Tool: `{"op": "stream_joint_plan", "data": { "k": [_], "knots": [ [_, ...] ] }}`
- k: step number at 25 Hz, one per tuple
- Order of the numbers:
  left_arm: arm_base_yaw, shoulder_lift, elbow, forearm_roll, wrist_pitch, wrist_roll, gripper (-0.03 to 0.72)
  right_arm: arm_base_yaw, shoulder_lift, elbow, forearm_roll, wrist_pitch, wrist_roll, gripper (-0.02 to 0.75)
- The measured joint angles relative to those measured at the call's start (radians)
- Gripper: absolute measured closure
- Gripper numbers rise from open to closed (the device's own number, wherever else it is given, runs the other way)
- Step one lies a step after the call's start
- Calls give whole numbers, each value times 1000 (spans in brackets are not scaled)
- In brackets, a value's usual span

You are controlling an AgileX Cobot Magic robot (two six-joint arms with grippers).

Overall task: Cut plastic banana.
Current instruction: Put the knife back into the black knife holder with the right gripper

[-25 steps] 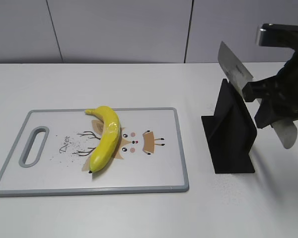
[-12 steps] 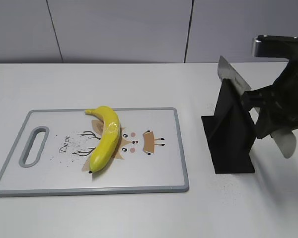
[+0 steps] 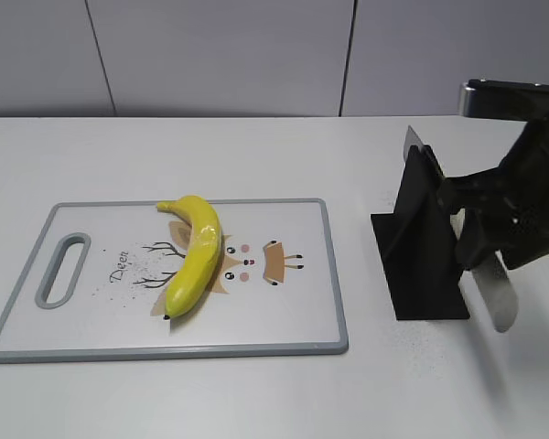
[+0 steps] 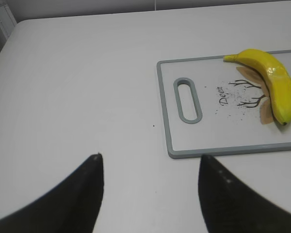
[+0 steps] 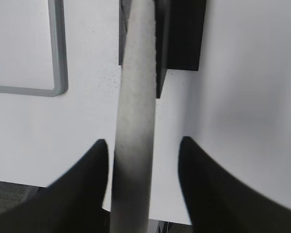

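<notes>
The plastic banana (image 3: 194, 256) lies whole and yellow on the white cutting board (image 3: 284, 315). It also shows in the left wrist view (image 4: 274, 80). My right gripper (image 3: 453, 197) is at the black knife stand (image 3: 425, 247), around a grey knife (image 3: 497, 297) whose blade sits low behind the stand. In the right wrist view the knife (image 5: 136, 121) runs between the jaws (image 5: 143, 143). The jaws stand apart, with white table showing between the knife and the right jaw. My left gripper (image 4: 150, 158) is open and empty over bare table, left of the board (image 4: 208, 141).
The stand (image 5: 182, 34) stands on the white table right of the board. The board has a grey rim, a handle slot (image 3: 62, 268) at its left end and a deer print. A grey wall runs behind the table.
My right gripper has moved down and left with the knife. The blade has sunk from above the stand to low behind it, and the handle now hangs steeper. The banana has not moved.
</notes>
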Motion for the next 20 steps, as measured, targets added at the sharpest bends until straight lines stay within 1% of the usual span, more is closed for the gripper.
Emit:
{"op": "stream_joint_plan", "data": {
  "k": [2,4,5,9,12,17,20],
  "knots": [
    [0,0,0,0,0,0,96,0,0,0,4,-3,-17,202],
    [0,0,0,0,0,0,96,0,-2,0,8,-3,-36,122],
    [0,0,0,0,0,0,96,0,-8,0,8,-2,-44,104],
    [0,0,0,0,0,0,96,0,-82,0,8,39,-120,87],
    [0,0,0,0,0,0,96,0,-213,15,9,80,-218,92],
    [0,0,0,0,0,0,96,0,-512,202,8,82,-371,114],
    [0,0,0,0,0,0,96,0,-718,312,-6,84,-409,136]
  ]
}}
